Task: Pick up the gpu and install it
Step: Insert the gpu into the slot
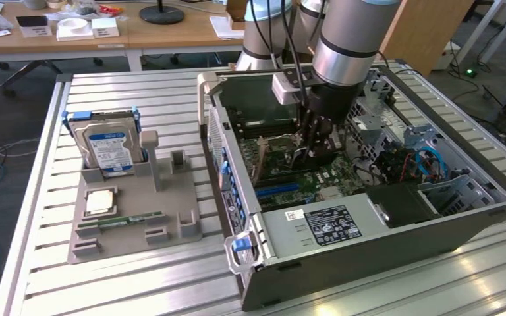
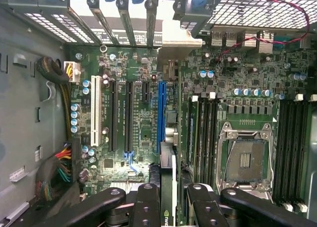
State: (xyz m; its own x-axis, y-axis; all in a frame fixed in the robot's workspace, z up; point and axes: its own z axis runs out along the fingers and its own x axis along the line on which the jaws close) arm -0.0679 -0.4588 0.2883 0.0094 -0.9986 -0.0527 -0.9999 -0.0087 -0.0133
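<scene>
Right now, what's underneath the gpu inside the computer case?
The motherboard, with its long blue slot running beneath the gpu gripped by the fingers. The card and fingers cover the slot's near end.

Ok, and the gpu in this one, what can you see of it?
The gpu shows edge-on: a thin dark card, green logo mark at the gripped end, silver metal bracket at the far end by the rear slots of the case. It stands on edge over the motherboard, beside the blue slot, clamped in the gripper.
</scene>
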